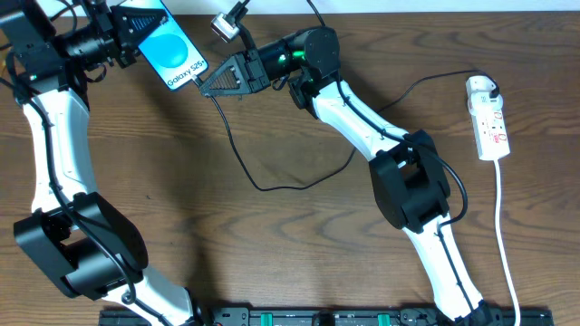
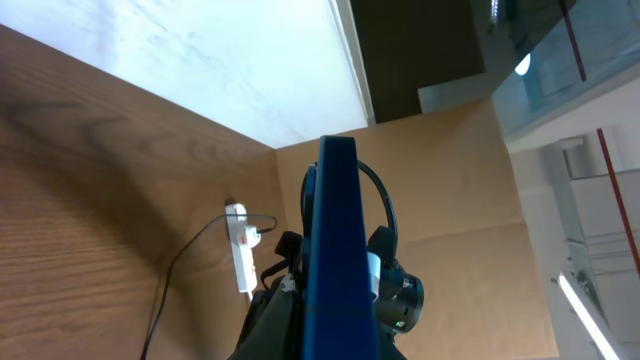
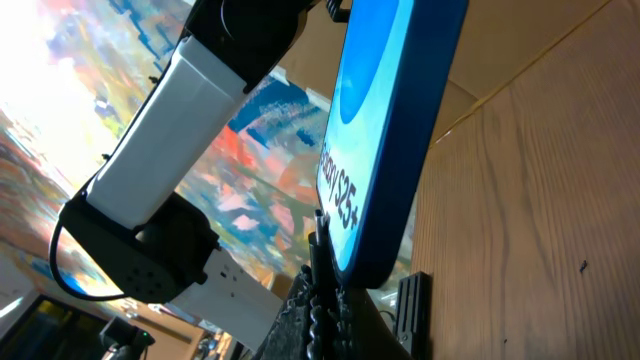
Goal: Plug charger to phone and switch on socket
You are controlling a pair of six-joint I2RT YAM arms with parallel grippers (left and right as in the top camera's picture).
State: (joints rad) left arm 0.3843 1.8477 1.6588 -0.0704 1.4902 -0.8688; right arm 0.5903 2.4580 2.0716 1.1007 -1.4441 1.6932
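Note:
My left gripper [image 1: 130,38] is shut on the phone [image 1: 172,47] and holds it up at the far left, with its blue "Galaxy S25+" screen facing up. The phone shows edge-on in the left wrist view [image 2: 335,250] and large in the right wrist view [image 3: 385,130]. My right gripper [image 1: 208,84] is shut on the charger's plug tip [image 3: 322,255], right at the phone's lower edge. I cannot tell if the tip is seated. The black cable [image 1: 240,158] loops across the table to the white adapter [image 1: 481,88], which is plugged into the socket strip [image 1: 494,131] at the right.
The strip's white cord [image 1: 504,226] runs down to the front edge at the right. The small grey-white object [image 1: 227,23] near the phone is my right wrist camera. The strip also shows in the left wrist view [image 2: 240,258].

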